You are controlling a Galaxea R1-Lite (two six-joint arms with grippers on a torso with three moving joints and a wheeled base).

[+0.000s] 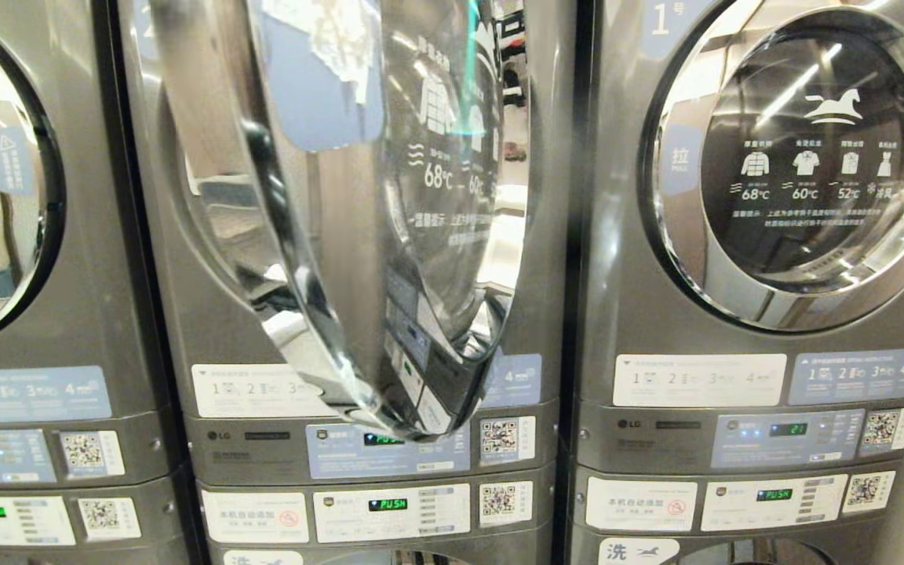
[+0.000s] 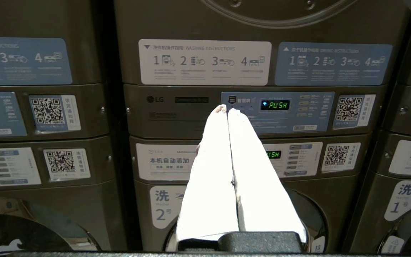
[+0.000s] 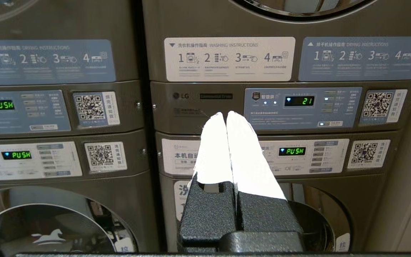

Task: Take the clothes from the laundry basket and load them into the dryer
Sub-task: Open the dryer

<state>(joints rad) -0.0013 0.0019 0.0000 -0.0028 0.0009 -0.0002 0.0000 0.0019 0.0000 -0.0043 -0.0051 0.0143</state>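
Already the dryer [image 1: 185, 259] stands with its door [image 1: 389, 227] swung out edge-on; no clothes or basket show. Both the left gripper [image 2: 228, 109] and right gripper [image 3: 226, 115] hang pressed together, empty. Reaching in could clip that protruding door.

Ahead of the left gripper [image 2: 228, 109], a control panel [image 2: 277, 112] reads "LG" and "PUSH"; above it, "WASHING INSTRUCTIONS" [image 2: 204, 62]. Ahead of the right gripper [image 3: 226, 115], a display [image 3: 299, 101] shows "21". The right dryer's door [image 1: 805, 169] reads "68°C", "60°C", "52°C".
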